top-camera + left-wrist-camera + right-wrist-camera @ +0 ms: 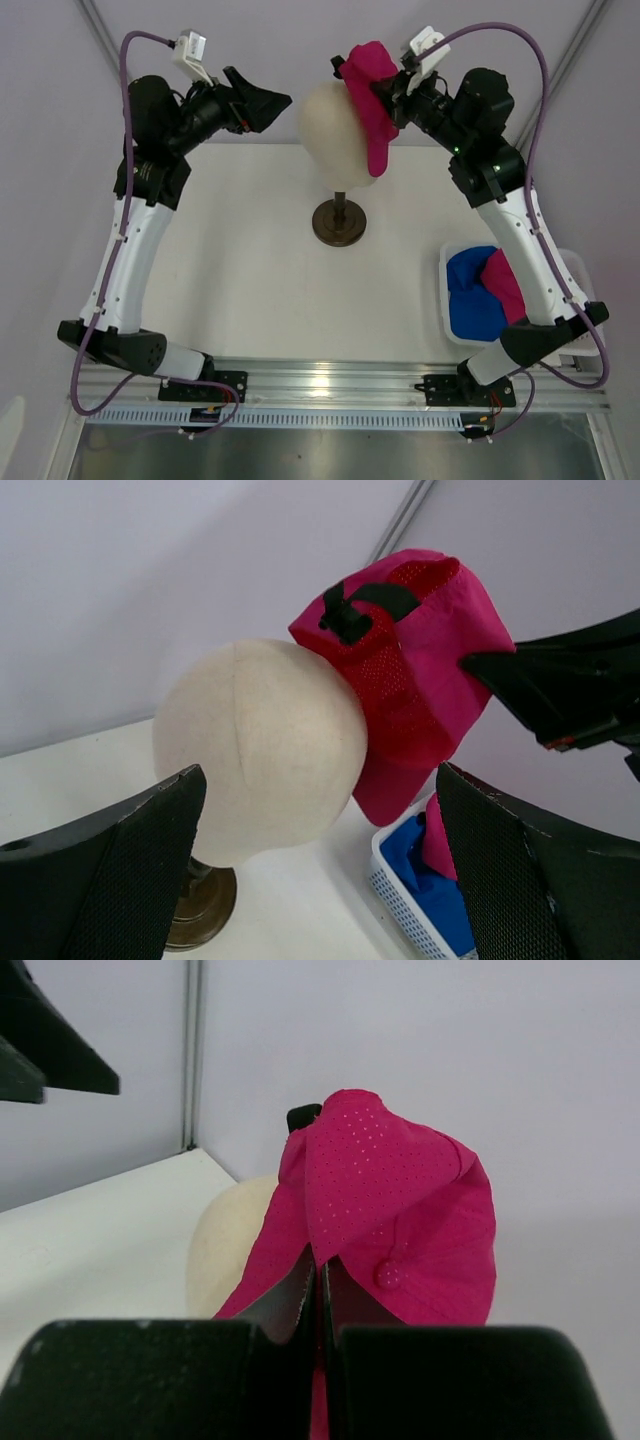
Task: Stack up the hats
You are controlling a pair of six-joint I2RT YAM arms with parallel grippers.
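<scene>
A magenta-pink hat hangs crumpled against the right side of the cream mannequin head, with its black strap up. My right gripper is shut on a fold of this hat's fabric. My left gripper is open wide on the head's left side, holding nothing. A royal blue hat and a second pink hat lie in the white basket at the right.
The head stands on a dark round stand at the middle back of the white table. The basket's mesh wall lies near the right arm's base. Grey walls close the back.
</scene>
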